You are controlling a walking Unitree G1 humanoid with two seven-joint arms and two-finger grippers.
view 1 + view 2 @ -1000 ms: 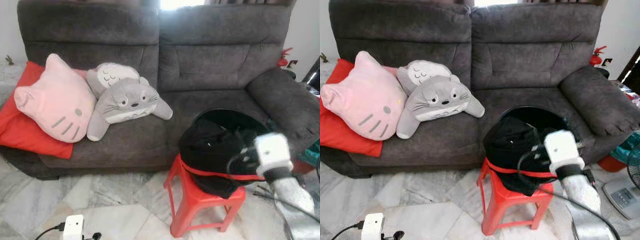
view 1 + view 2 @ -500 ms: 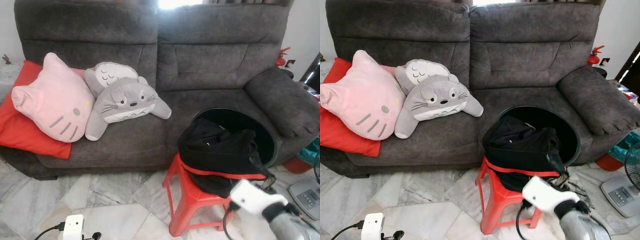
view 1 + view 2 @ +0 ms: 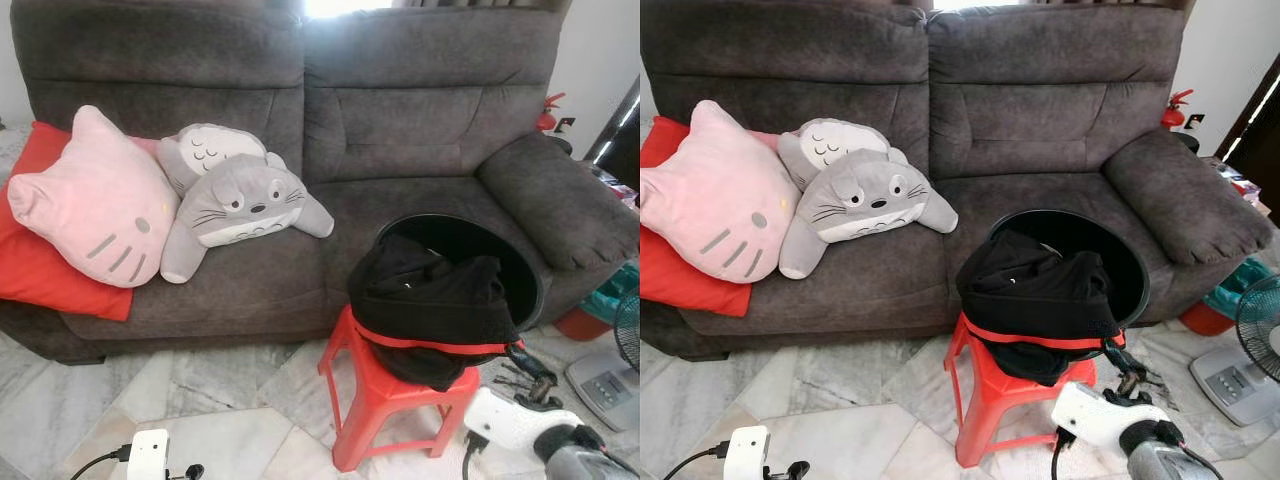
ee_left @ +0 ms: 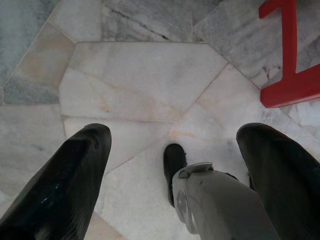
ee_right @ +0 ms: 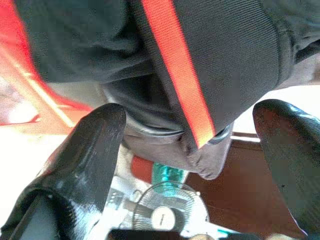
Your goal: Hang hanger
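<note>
no legible text, no readable labels, brands or numbers

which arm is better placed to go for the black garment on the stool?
Right. The right end effector is open, fingers either side of the black garment with its red stripe, beside the red stool. The left end effector hangs open over bare floor.

Black garment (image 3: pixel 430 300), red stool (image 3: pixel 385 400)

A dark grey sofa (image 3: pixel 330 150) fills the upper frame, bright light behind its top edge. Pink (image 3: pixel 95 205) and grey (image 3: pixel 235 205) cushions lie at left. A red stool (image 3: pixel 385 405) stands lower right on the pale marble floor (image 3: pixel 180 400); a fan (image 3: pixel 1250 335) at right.
</note>
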